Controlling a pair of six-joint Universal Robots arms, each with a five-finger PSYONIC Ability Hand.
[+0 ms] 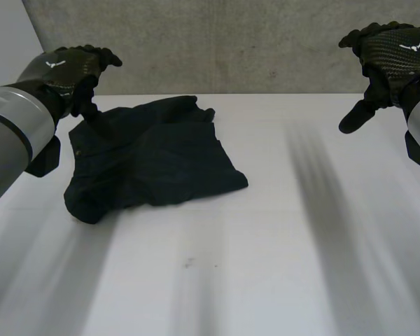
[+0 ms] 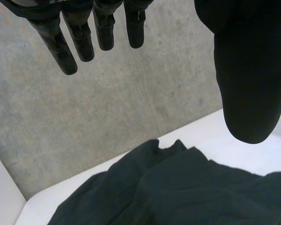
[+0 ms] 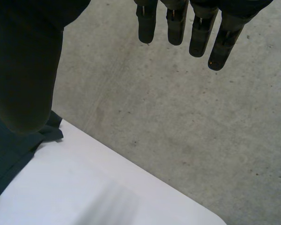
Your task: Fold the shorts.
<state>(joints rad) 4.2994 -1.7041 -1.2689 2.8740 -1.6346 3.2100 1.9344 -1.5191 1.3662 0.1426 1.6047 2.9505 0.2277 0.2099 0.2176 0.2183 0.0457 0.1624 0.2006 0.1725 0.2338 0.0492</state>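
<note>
Loosely crumpled shorts (image 1: 150, 157) lie beneath the left hand (image 1: 66, 70) — fingers (image 2: 79, 42) straight, empty — right hand (image 1: 392, 52) likewise, well apart.

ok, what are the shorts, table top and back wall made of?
Shorts: dark matte fabric, limp with soft creases.
Table: smooth white top, probably laminate or plastic.
Wall: likely bare concrete, grey, mottled and pitted.

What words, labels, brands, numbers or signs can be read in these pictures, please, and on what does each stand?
No words or numbers can be read.
left hand: a small white winged emblem on its back, without letters.
right hand: the same emblem on its back, without letters.
shorts: no label or print shows.
</note>
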